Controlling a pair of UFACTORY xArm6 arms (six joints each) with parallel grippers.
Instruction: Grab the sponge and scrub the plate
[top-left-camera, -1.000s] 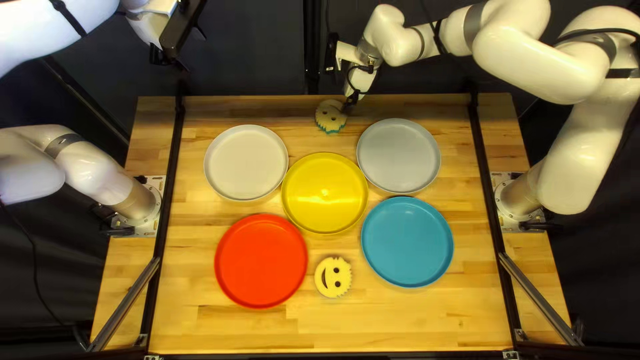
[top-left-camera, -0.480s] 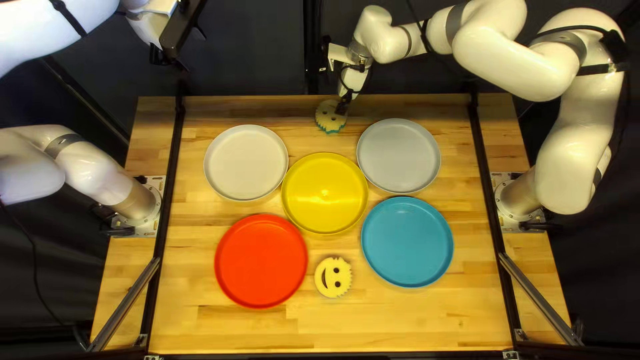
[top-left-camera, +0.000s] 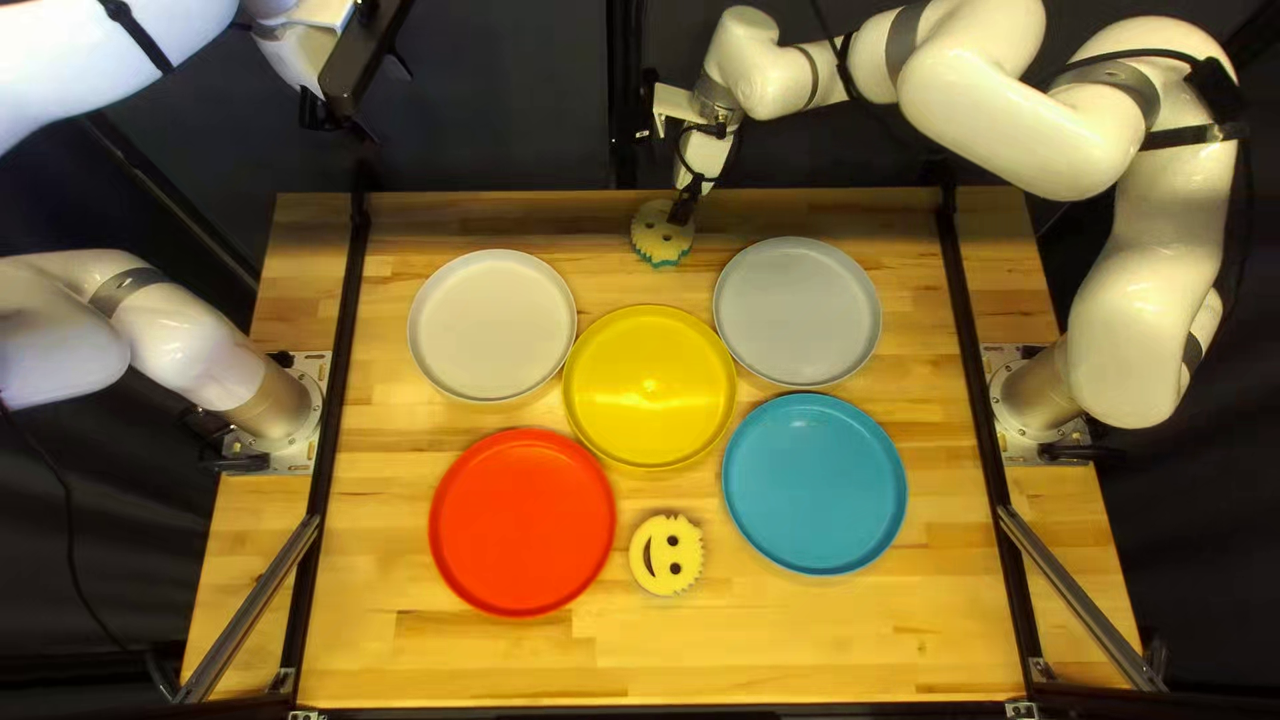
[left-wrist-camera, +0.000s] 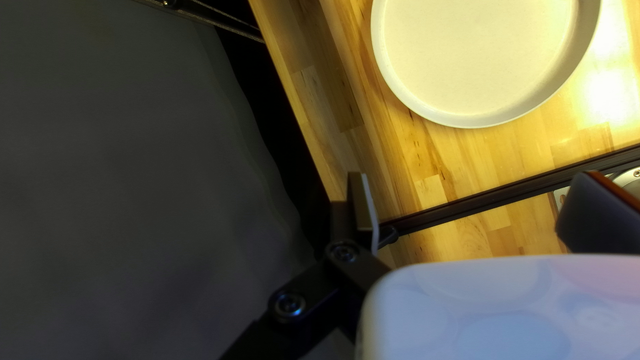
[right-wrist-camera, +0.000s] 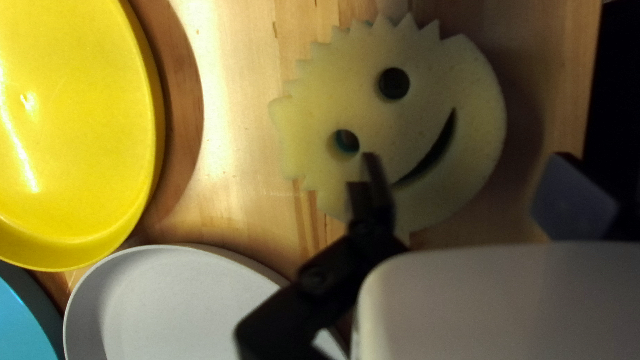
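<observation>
Two sponges: far sponge (top-left-camera: 650,238) near the far edge of the tabletop (top-left-camera: 467,667); near sponge (top-left-camera: 666,555) between red plate (top-left-camera: 522,522) and blue plate (top-left-camera: 815,483).
Right gripper (top-left-camera: 680,204): fingers parted, one overlying the far sponge (contact cannot be determined).
Left gripper (top-left-camera: 350,96): fingers apart, grasping nothing, raised.
Center: yellow plate (top-left-camera: 650,387).

no readable text that I can spot, no legible labels, brands, numbers or signs in any view tbh
</observation>
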